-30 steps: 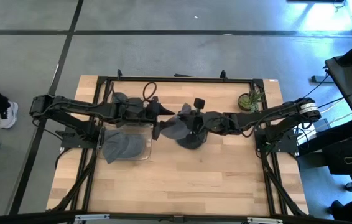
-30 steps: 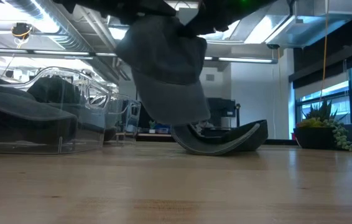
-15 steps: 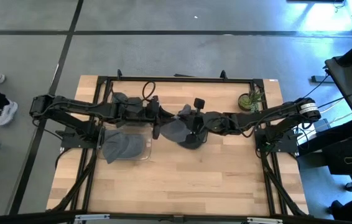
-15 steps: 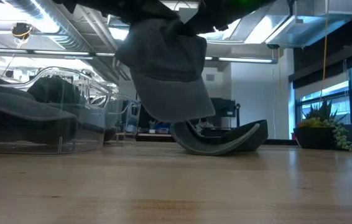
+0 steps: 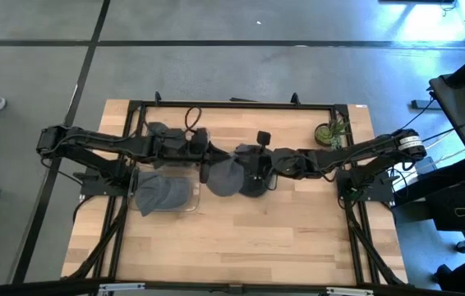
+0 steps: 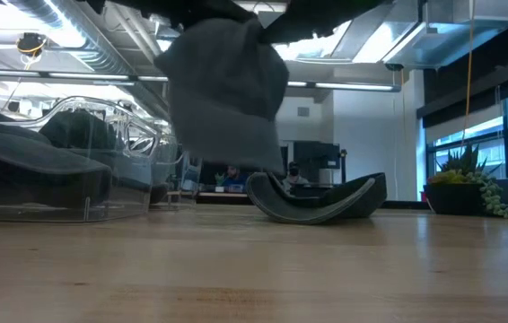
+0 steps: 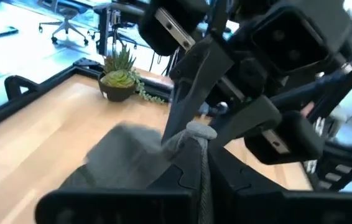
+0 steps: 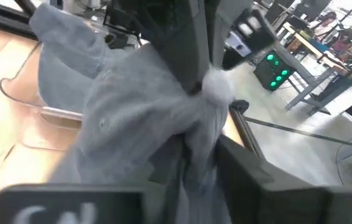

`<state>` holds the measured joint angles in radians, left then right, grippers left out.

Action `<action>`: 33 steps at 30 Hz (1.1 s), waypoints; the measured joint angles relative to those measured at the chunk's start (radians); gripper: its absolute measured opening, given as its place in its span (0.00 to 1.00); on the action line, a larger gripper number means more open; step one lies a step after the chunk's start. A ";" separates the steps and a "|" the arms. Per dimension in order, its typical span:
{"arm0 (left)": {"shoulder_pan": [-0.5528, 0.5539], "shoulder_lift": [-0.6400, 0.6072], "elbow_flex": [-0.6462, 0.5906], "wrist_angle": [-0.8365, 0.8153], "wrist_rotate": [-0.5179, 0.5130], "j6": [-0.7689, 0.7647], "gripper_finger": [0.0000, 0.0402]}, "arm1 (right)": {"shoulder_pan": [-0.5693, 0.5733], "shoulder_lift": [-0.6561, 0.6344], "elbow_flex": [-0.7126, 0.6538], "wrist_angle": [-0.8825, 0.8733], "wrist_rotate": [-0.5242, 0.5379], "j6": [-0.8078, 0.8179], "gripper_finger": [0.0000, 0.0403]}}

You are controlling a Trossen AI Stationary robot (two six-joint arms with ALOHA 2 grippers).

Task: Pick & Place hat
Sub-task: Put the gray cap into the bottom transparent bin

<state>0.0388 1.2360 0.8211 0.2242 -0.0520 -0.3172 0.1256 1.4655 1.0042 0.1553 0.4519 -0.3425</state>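
Note:
A grey hat [image 5: 224, 176] [image 6: 223, 90] hangs in mid-air over the middle of the table, between my two grippers. My left gripper [image 5: 211, 156] reaches in from the left and is shut on its crown. My right gripper [image 5: 247, 159] faces it from the right. Its fingers stand a little apart, with bunched crown cloth [image 8: 199, 134] between them. A second, darker hat [image 5: 255, 186] [image 6: 326, 202] lies upturned on the table just behind, resting on its crown. My left gripper pinches bunched crown cloth [image 7: 201, 163] between its two fingers, just beside the pale top button [image 7: 199, 131]. The fingers come level from the table's left. The hat hangs below them, clear of the table. My right gripper has crown cloth between its parted fingers [image 8: 241, 165], but I cannot tell whether they touch it.
A clear bin [image 5: 185, 202] [image 6: 101, 193] holding a grey hat [image 5: 157, 194] stands at the left under my left arm. Another hat [image 5: 158, 131] lies farther back on the left. A small potted plant [image 5: 329, 131] [image 6: 469, 188] stands at the far right.
My left gripper has shut on the hanging hat's crown. The hat has swung toward the table's left, and its lower edge hangs a little higher over the table than before.

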 joint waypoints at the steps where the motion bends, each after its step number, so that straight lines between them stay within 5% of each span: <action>1: -0.004 -0.011 0.000 0.002 -0.010 -0.016 0.01 | 0.007 -0.013 0.000 -0.013 0.024 0.008 0.28; 10: -0.102 -0.198 0.001 -0.131 -0.295 -0.162 0.01 | 0.063 -0.201 0.001 -0.312 0.281 0.113 0.44; 25: -0.560 -0.241 0.173 -0.411 -0.956 -0.307 0.01 | 0.065 -0.343 -0.112 -0.428 0.264 0.287 0.45; 33: -0.748 -0.213 0.241 -0.624 -1.151 -0.528 0.01 | 0.065 -0.343 -0.112 -0.431 0.222 0.283 0.45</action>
<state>-0.7092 1.0233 1.0625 -0.4002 -1.2031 -0.8454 0.1905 1.1221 0.8921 -0.2755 0.6737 -0.0597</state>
